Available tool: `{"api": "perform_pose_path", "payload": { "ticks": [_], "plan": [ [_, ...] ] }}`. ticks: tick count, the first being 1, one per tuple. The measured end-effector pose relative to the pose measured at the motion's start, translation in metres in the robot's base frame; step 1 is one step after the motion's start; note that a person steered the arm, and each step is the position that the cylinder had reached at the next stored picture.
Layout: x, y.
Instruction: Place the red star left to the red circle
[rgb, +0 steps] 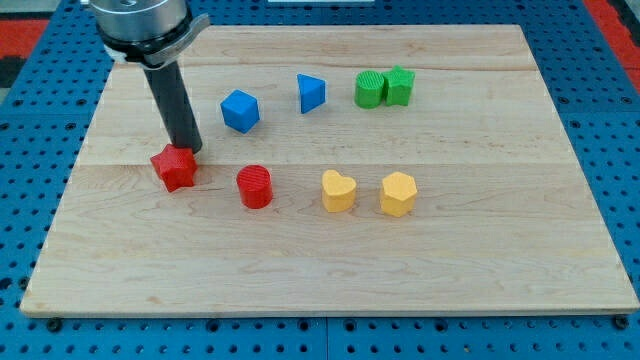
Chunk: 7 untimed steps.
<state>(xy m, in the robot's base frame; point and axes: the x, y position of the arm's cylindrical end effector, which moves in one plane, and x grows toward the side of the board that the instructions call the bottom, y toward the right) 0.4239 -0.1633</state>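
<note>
In the camera view, my tip (189, 149) sits at the upper edge of the red star (175, 168), touching it or all but touching it, just toward the view's top and slightly to the view's right of the star's middle. I carry no fingers to spread or pinch with; the rod is bare and only leans against the block's back edge.

From my tip, the red circle (255, 186) lies toward the view's right and a little lower, near but clearly apart from the star. So the star already stands to the view's left of the circle, in roughly the same row on the wooden board (520, 260).

As I judge it, the relation that matters is this left-right line: any further push should run along it, not across, and from this contact a downward shove would knock the star out of the row.
</note>
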Motion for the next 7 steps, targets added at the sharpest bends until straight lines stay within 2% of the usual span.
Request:
{"api": "perform_pose_path", "payload": {
  "ticks": [7],
  "plan": [
    [0.015,-0.039]
  ]
}}
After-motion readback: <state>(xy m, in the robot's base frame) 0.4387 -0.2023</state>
